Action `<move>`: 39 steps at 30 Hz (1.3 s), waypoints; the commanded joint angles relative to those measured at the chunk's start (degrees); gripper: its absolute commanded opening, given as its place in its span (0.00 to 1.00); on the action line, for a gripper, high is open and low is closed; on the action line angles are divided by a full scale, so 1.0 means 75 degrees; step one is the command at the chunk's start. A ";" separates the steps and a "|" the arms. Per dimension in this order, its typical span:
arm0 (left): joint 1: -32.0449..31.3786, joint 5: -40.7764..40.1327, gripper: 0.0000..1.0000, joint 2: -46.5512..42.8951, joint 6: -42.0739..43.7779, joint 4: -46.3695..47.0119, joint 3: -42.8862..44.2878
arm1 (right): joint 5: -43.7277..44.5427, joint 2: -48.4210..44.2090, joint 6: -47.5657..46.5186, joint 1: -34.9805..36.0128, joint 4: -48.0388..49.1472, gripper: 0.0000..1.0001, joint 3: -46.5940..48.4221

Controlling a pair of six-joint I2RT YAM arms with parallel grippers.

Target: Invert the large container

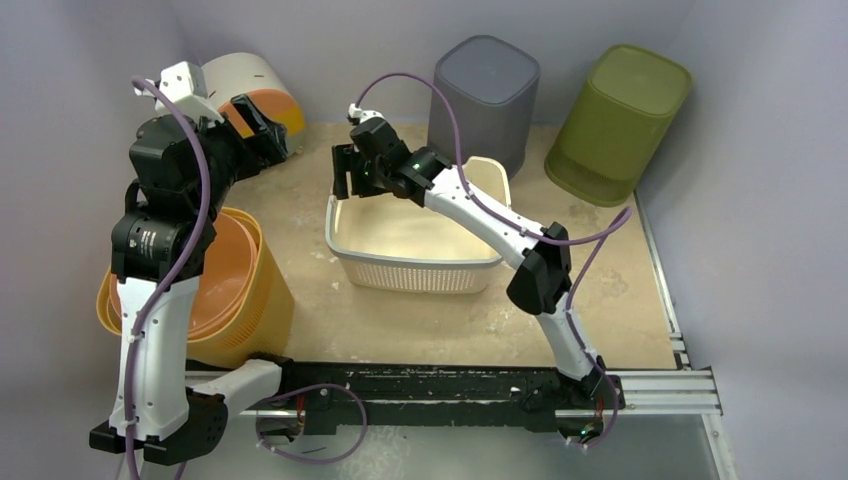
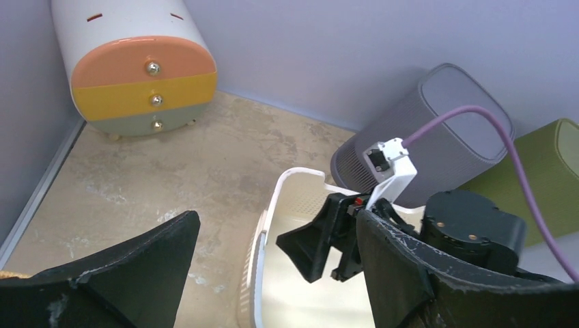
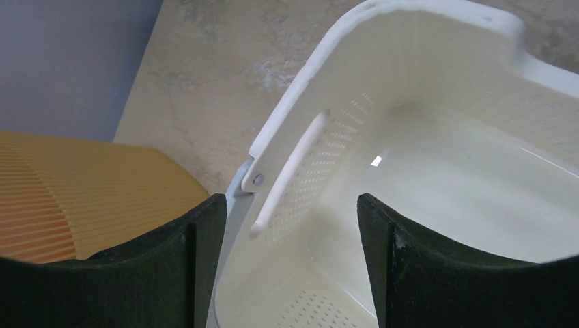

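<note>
The large container is a white perforated basket (image 1: pixel 412 264), upright with its opening up, in the middle of the table. It also shows in the left wrist view (image 2: pixel 272 205) and in the right wrist view (image 3: pixel 300 102). My right gripper (image 1: pixel 345 172) is open and hovers just above the basket's left end; its jaws straddle the rim and side handle (image 3: pixel 290 205) without touching. It shows in the left wrist view too (image 2: pixel 321 239). My left gripper (image 1: pixel 265 125) is open and empty, raised at the back left, well left of the basket (image 2: pixel 274 222).
An orange ribbed basket (image 1: pixel 245 300) stands at the front left under the left arm. A small drawer unit (image 1: pixel 245 75) lies at the back left. A grey bin (image 1: pixel 485 90) and a green bin (image 1: pixel 620 110) stand upside down at the back. A black rail (image 1: pixel 450 385) runs along the front.
</note>
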 commanded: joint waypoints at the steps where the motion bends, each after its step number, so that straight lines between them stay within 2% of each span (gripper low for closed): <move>1: -0.0015 0.0138 0.82 -0.0218 0.0184 0.0066 0.0234 | -0.0442 0.0001 0.0568 0.0147 0.0674 0.72 0.0506; 15: -0.0015 0.0298 0.82 -0.0515 0.0269 -0.0033 0.0062 | -0.0287 0.1183 0.0799 0.0265 0.0514 0.69 0.1134; 22: -0.0015 0.0386 0.82 -0.0549 0.0282 -0.0010 -0.0081 | -0.0169 0.1408 0.0707 0.0269 0.0414 0.62 0.1172; 26: -0.0015 0.0370 0.82 -0.0613 0.0269 0.0013 -0.0194 | -0.0519 0.1377 0.0673 0.0277 0.0421 0.51 0.0987; 31: -0.0015 0.0374 0.82 -0.0710 0.0172 0.0118 -0.0320 | -0.0577 0.1432 0.0583 0.0348 0.0133 0.48 0.0966; 35: -0.0015 0.0369 0.82 -0.0833 -0.0003 0.0290 -0.0522 | -0.0408 0.1285 0.0471 0.0359 0.0098 0.28 0.0767; 39: -0.0015 0.0275 0.82 -0.0911 -0.0088 0.0213 -0.0529 | -0.0143 0.0891 0.0159 0.0362 0.0127 0.16 0.0226</move>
